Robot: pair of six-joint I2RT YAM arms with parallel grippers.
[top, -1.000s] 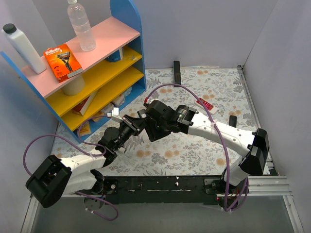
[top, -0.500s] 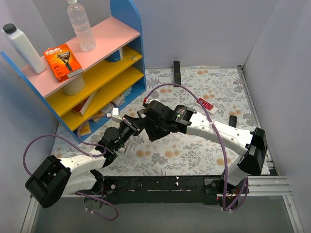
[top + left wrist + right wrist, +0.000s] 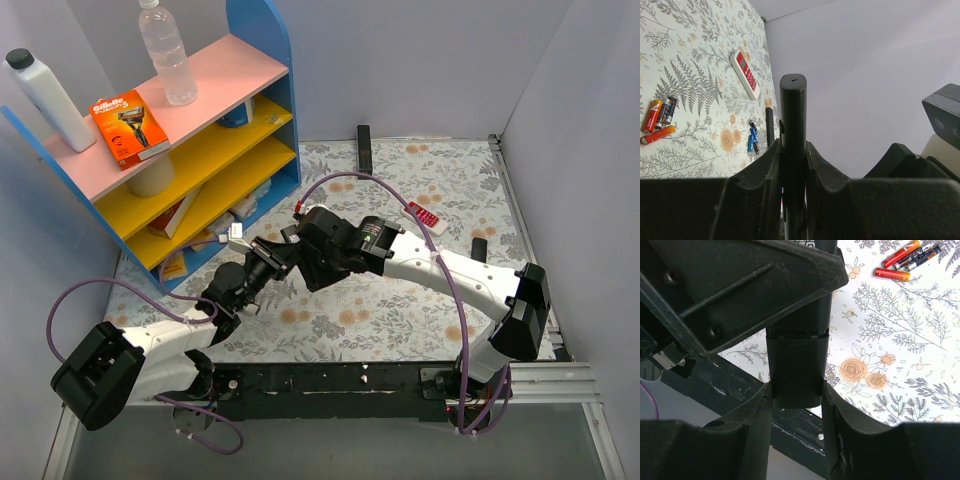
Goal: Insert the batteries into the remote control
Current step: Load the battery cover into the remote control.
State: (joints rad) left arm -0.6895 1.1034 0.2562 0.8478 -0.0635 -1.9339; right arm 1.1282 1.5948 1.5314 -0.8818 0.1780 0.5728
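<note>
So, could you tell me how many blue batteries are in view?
2: one blue battery lies on the table, the other close beside it; more may be hidden.

remote [image 3: 793, 125]: blk, slim, raised edge-on | batts [image 3: 750, 143]: blue, lying on mat [image 3: 700, 65]

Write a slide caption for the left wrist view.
Left gripper clamps the remote control edge-on; blue batteries lie beyond.
</note>
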